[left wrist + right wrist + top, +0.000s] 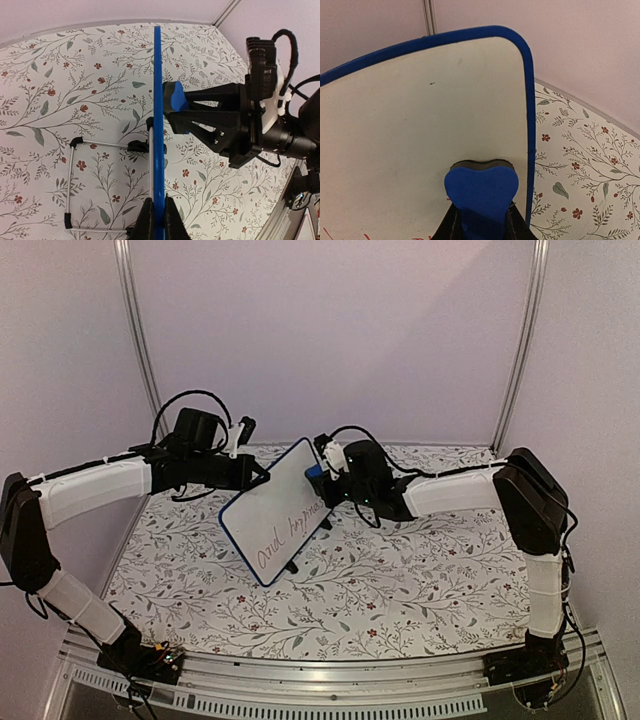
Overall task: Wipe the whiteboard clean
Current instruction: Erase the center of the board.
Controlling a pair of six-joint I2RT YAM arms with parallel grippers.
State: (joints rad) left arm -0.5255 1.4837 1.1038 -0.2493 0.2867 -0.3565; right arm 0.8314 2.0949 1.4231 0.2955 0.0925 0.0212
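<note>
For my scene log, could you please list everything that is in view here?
whiteboard: one, white with a blue edge, tilted, centre of the table.
handwriting: one line, dark, lower part of the whiteboard.
eraser: one, blue, at the whiteboard's face near a corner.
wire stand: one, silver with black feet, on the whiteboard's back.
tablecloth: one, white with a floral print, over the table.
left hand: one, black, shut on the whiteboard's edge.
right hand: one, black, shut on the eraser.
</note>
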